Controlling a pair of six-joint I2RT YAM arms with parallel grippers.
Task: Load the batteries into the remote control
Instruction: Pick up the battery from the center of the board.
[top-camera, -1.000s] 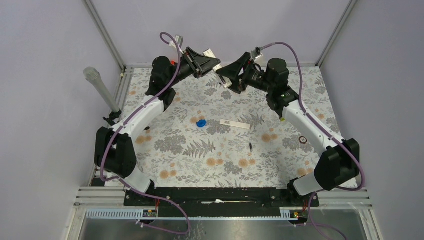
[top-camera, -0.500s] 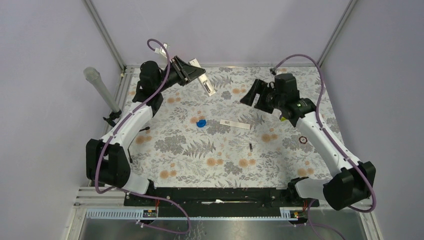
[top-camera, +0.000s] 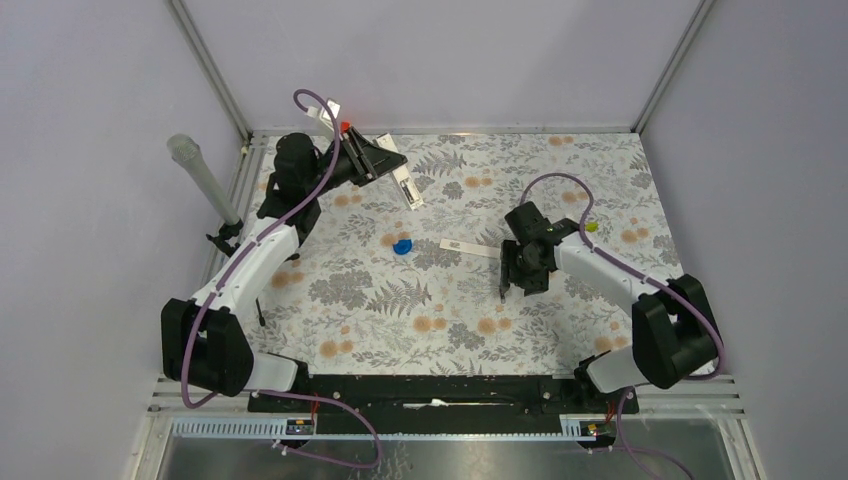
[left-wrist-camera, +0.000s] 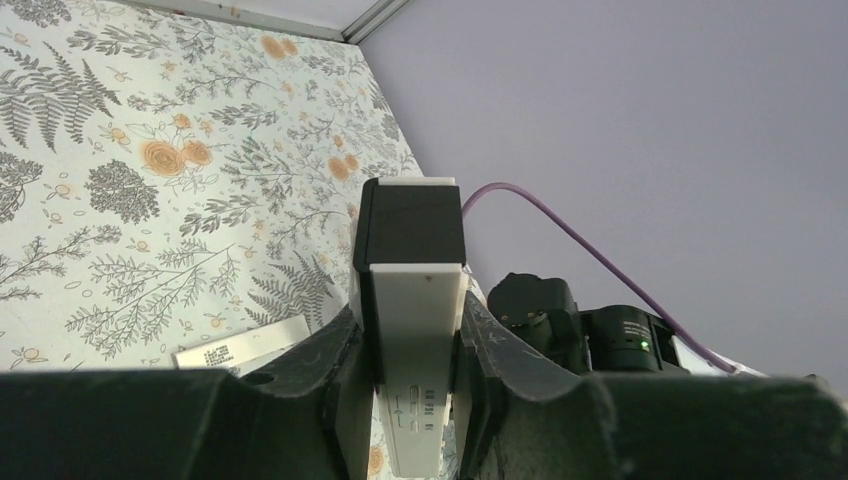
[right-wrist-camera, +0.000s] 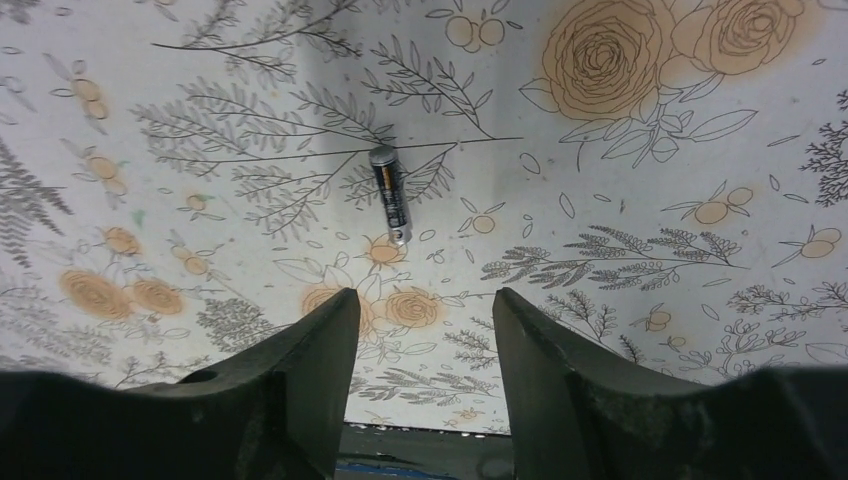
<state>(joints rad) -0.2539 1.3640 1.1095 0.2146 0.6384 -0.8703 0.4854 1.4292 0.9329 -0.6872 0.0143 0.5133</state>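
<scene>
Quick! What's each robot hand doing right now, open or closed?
Left gripper: closed, holding the white remote control.
Right gripper: open, empty, over a battery.

White arm links (top-camera: 250, 262), black joints (top-camera: 212, 350), purple cables (top-camera: 558, 176)

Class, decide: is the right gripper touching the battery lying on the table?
Apart. The right wrist view shows the battery lying beyond the right gripper, whose fingertips are open, with bare patterned cloth between them.

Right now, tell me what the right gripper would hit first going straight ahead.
Probably the battery, lying on the table straight ahead of the open right gripper; depth is unclear, so it may touch the table first.
</scene>
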